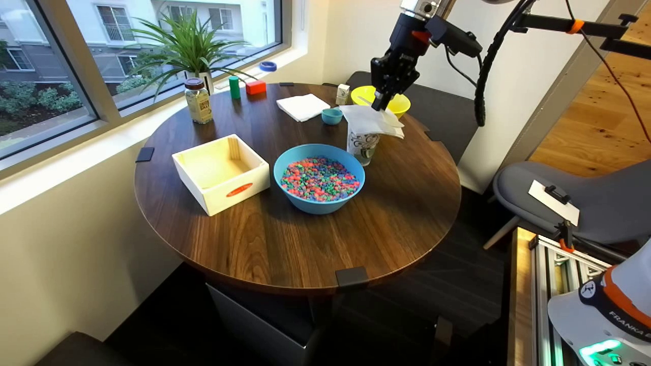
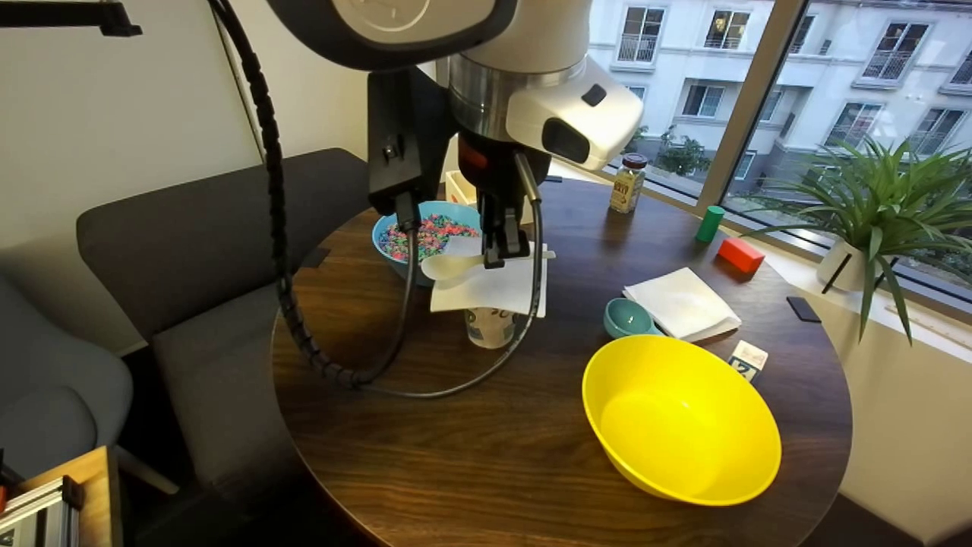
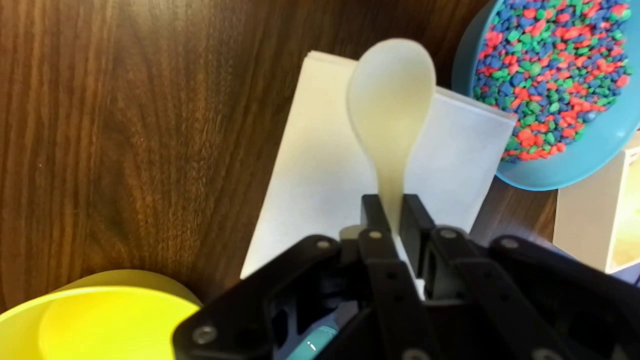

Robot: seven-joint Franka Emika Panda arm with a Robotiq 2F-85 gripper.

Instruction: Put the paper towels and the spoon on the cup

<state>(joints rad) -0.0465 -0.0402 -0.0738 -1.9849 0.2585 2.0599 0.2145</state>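
Observation:
The tall whitish patterned cup [image 1: 362, 147] stands upright on the table, and it shows in an exterior view [image 2: 490, 328]. White paper towels [image 1: 368, 122] lie flat across its top, also visible in an exterior view [image 2: 486, 295]; in the wrist view the paper towels [image 3: 325, 175] hide the cup. My gripper [image 3: 390, 205] is shut on the handle of the pale cream spoon [image 3: 392, 95]. In an exterior view my gripper [image 2: 505, 258] holds the spoon [image 2: 449, 266] roughly level just over the towels. I cannot tell whether the spoon touches them. Another white towel stack [image 2: 683, 302] lies on the table.
A blue bowl of coloured bits [image 1: 319, 201] stands close to the cup, with a wooden box [image 1: 221, 173] beyond it. A yellow bowl [image 2: 680, 418], a small teal cup [image 2: 627, 317] and a white block [image 2: 748, 360] stand nearby. A jar [image 1: 198, 101] stands by the window.

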